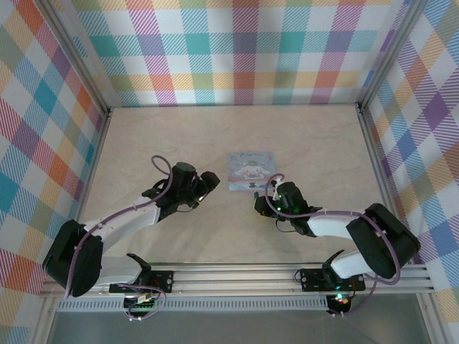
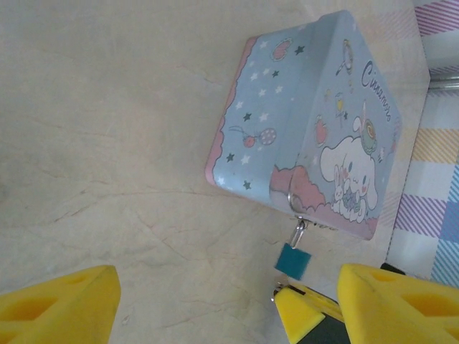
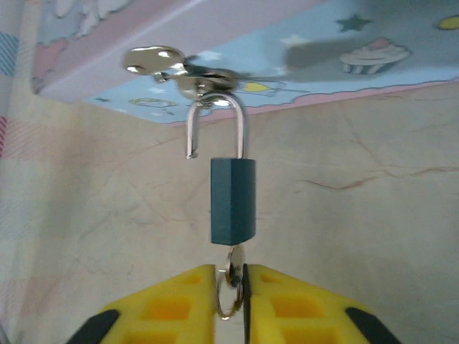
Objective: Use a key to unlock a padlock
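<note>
A small blue padlock (image 3: 233, 201) hangs by its metal shackle from the hasp of a pale blue cartoon tin box (image 3: 301, 57). One shackle leg is out of the body. The key (image 3: 234, 264) sticks in the padlock's underside, its ring dangling. My right gripper (image 3: 229, 294) has its yellow fingers a narrow gap apart around the key head and ring, and the left finger is not touching them. In the left wrist view the padlock (image 2: 292, 261) hangs below the tin box (image 2: 308, 115). My left gripper (image 2: 229, 308) stands wide open short of it, holding nothing.
In the top view the tin box (image 1: 252, 170) sits mid-table, with the left gripper (image 1: 208, 183) to its left and the right gripper (image 1: 262, 203) just in front of it. Plaid walls (image 1: 237, 50) enclose the beige tabletop (image 1: 301, 136).
</note>
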